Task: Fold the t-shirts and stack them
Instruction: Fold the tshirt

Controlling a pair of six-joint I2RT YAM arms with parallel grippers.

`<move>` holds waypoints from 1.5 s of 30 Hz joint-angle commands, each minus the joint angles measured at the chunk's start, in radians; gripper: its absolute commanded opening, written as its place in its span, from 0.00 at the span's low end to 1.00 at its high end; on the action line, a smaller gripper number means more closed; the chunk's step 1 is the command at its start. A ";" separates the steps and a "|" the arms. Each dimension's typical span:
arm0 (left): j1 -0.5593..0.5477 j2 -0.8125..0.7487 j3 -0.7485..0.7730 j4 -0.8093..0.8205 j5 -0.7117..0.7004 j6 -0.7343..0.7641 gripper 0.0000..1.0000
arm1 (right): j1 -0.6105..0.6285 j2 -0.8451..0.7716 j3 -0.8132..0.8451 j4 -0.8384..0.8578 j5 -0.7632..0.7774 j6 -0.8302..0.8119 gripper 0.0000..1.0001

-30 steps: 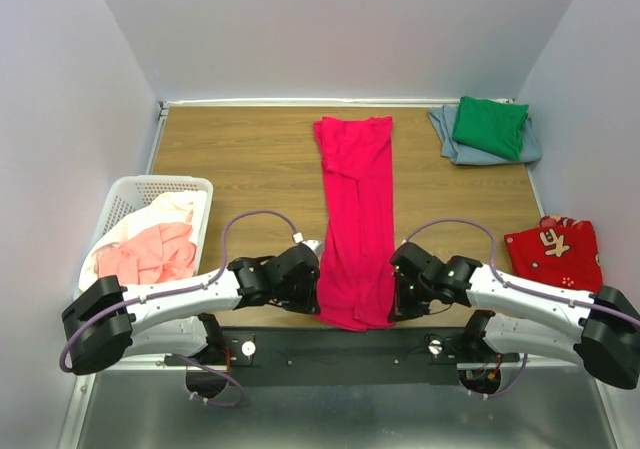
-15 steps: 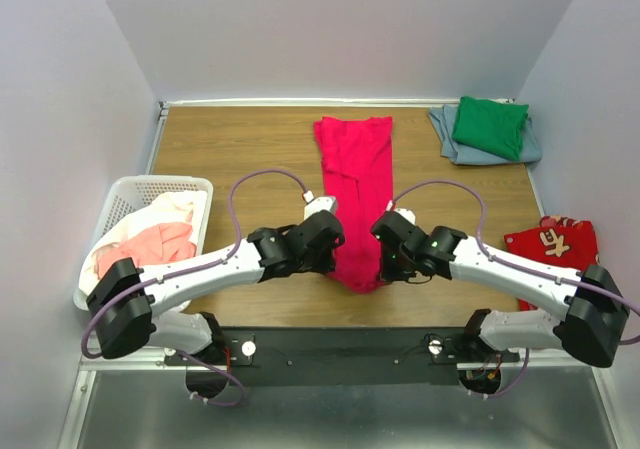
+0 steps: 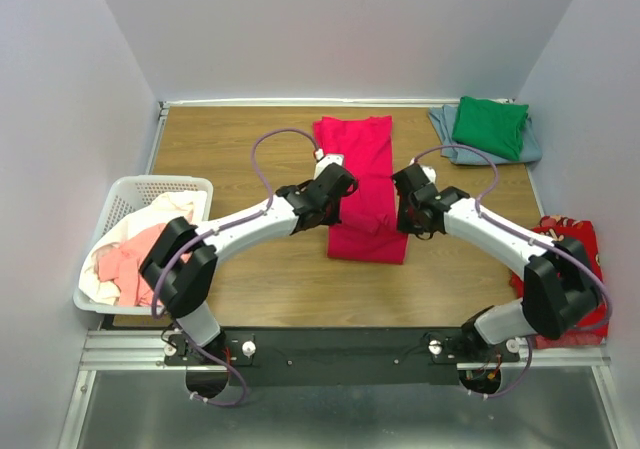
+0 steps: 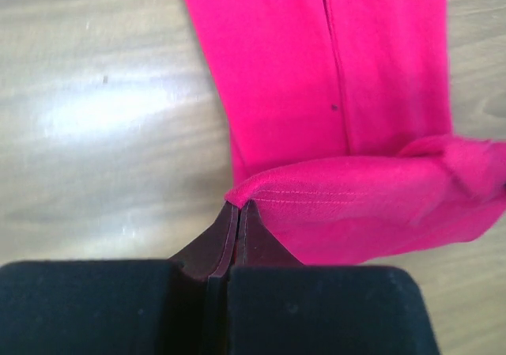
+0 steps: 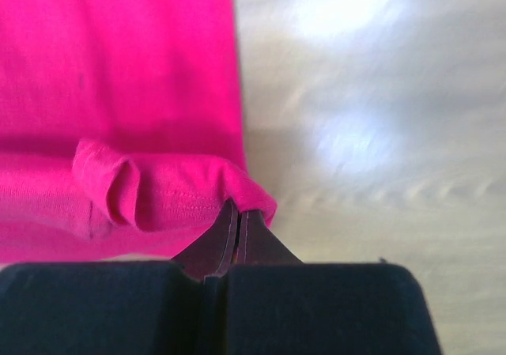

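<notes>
A crimson-pink t-shirt (image 3: pixel 362 184) lies lengthwise mid-table, its near end lifted and doubled back over the middle. My left gripper (image 3: pixel 335 191) is shut on the hem's left corner (image 4: pixel 241 197). On the right corner (image 5: pixel 251 201) my right gripper (image 3: pixel 405 201) is likewise shut. Between the two the hem (image 4: pixel 371 205) hangs slack and rumpled. A folded green t-shirt (image 3: pixel 489 126) rests on a grey-blue one (image 3: pixel 450 141) at the back right. Salmon-pink (image 3: pixel 140 254) and white (image 3: pixel 175 207) t-shirts lie in the basket.
The white lattice basket (image 3: pixel 115 201) stands at the left edge of the wooden table (image 3: pixel 230 154). A red printed cloth (image 3: pixel 580 239) lies at the right edge. Both arms reach far out over the table's middle.
Both grippers have carried the shirt's near hem away from the front edge toward the back, folding the lower half over the upper. The arms have stretched forward.
</notes>
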 commanded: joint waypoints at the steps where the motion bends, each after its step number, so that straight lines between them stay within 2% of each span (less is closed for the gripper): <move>1: 0.056 0.100 0.090 0.043 -0.018 0.129 0.00 | -0.091 0.091 0.063 0.112 -0.031 -0.153 0.01; 11: 0.170 0.288 0.343 0.048 0.020 0.245 0.00 | -0.192 0.370 0.321 0.195 -0.100 -0.227 0.01; 21: 0.234 0.492 0.540 0.021 0.103 0.351 0.00 | -0.241 0.541 0.506 0.193 -0.137 -0.249 0.01; 22: 0.246 0.525 0.558 0.011 0.106 0.346 0.00 | -0.244 0.565 0.522 0.193 -0.140 -0.249 0.05; 23: 0.254 0.541 0.593 -0.001 0.128 0.345 0.00 | -0.254 0.578 0.538 0.193 -0.140 -0.250 0.22; 26: 0.273 0.572 0.642 0.004 0.096 0.334 0.12 | -0.278 0.624 0.617 0.193 -0.143 -0.247 0.53; 27: 0.279 0.578 0.661 0.001 0.077 0.336 0.14 | -0.284 0.638 0.667 0.195 -0.143 -0.245 0.56; 32: 0.319 0.570 0.735 0.049 0.005 0.339 0.21 | -0.321 0.730 0.822 0.193 -0.151 -0.245 0.60; 37: 0.359 0.564 0.756 0.097 0.057 0.359 0.22 | -0.329 0.757 0.901 0.187 -0.166 -0.264 0.60; 41: 0.363 0.570 0.798 0.033 0.131 0.392 0.22 | -0.329 0.705 0.824 0.164 -0.201 -0.252 0.60; 45: 0.362 0.512 0.692 0.010 0.207 0.437 0.22 | -0.324 0.607 0.677 0.158 -0.269 -0.245 0.57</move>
